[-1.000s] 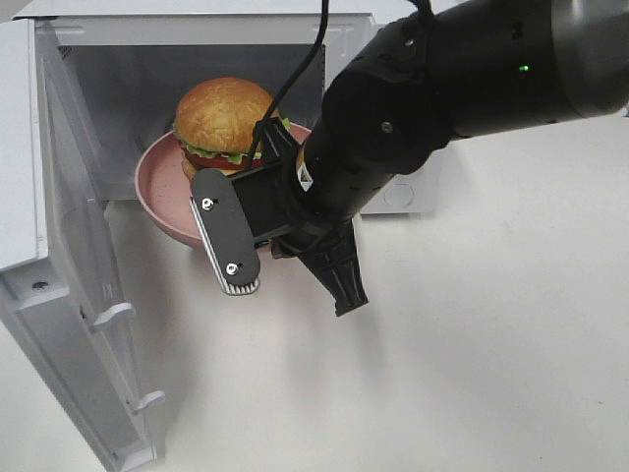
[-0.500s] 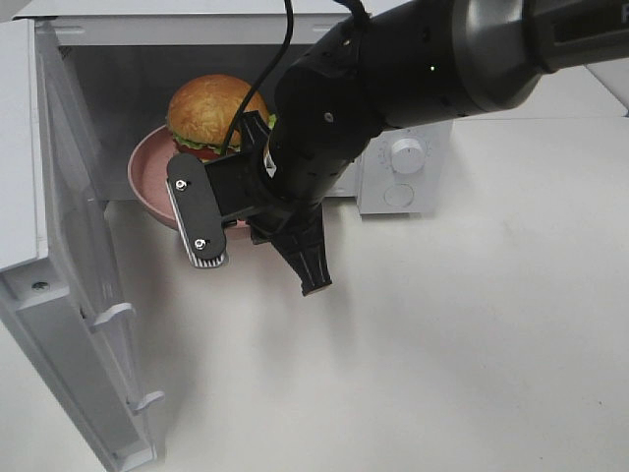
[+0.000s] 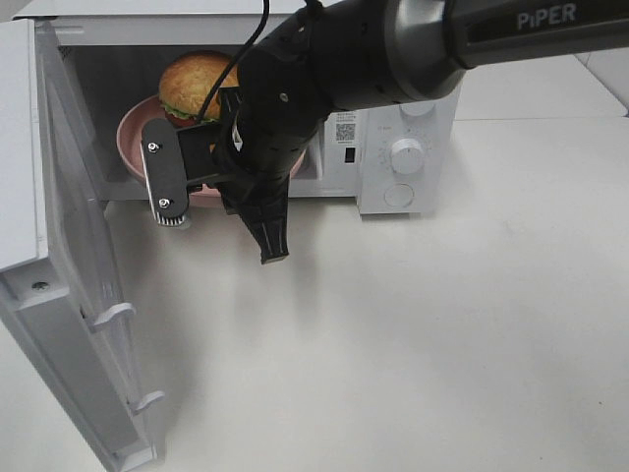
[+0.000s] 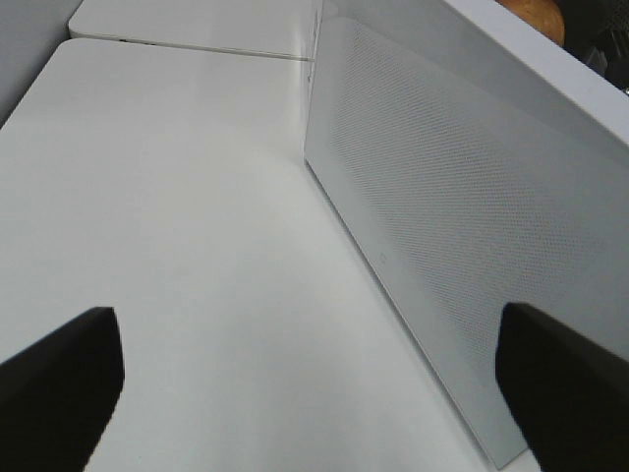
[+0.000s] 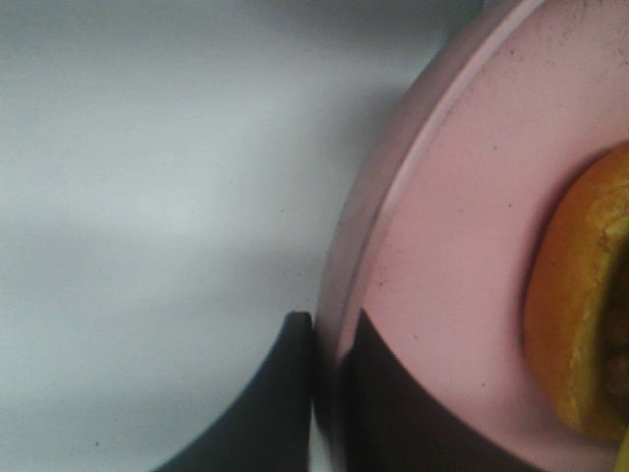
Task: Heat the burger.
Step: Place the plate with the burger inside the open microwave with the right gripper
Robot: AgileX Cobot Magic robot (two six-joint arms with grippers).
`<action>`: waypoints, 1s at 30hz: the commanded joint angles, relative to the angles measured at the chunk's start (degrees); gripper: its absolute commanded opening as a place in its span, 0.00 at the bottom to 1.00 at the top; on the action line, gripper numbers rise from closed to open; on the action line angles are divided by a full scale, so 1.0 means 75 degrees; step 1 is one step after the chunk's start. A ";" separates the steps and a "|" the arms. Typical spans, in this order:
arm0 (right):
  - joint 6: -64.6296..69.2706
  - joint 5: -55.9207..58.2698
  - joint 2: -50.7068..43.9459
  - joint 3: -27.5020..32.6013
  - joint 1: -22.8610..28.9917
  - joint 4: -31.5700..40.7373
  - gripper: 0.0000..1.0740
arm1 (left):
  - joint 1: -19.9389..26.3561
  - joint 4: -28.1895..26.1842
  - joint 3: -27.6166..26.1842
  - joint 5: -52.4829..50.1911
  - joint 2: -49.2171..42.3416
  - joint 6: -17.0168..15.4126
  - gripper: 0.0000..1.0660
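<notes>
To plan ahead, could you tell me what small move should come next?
Probably push the pink plate slightly deeper into the microwave: the right gripper pinches its rim, and the near edge, with the burger aboard, seems to sit at the opening, where the door might catch it.

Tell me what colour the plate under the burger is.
Plain pink. The plate shows best in the right wrist view.

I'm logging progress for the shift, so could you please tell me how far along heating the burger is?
Done: microwave door open, burger on the pink plate. In hand: the right gripper pinches the plate's rim, plate mostly inside the cavity. Remaining: release, close the door, turn the dial.
</notes>
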 commanded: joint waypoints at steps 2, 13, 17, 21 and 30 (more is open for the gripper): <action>0.0138 -0.0145 0.0222 -0.0588 -0.0076 -0.0229 0.00 | 0.0023 -0.0046 0.0000 -0.0069 0.0015 0.0000 0.92; 0.0420 0.0237 0.0825 -0.1620 -0.0283 -0.0649 0.00 | 0.0023 -0.0046 0.0000 -0.0069 0.0015 0.0000 0.92; 0.0420 0.0244 0.0940 -0.1826 -0.0344 -0.0741 0.00 | 0.0023 -0.0046 0.0000 -0.0069 0.0015 0.0000 0.92; 0.0435 0.0344 0.1176 -0.2299 -0.0435 -0.0749 0.00 | 0.0023 -0.0046 0.0000 -0.0069 0.0015 0.0000 0.92; 0.0443 0.0451 0.1665 -0.3117 -0.0435 -0.0710 0.00 | 0.0023 -0.0046 0.0000 -0.0069 0.0015 0.0000 0.92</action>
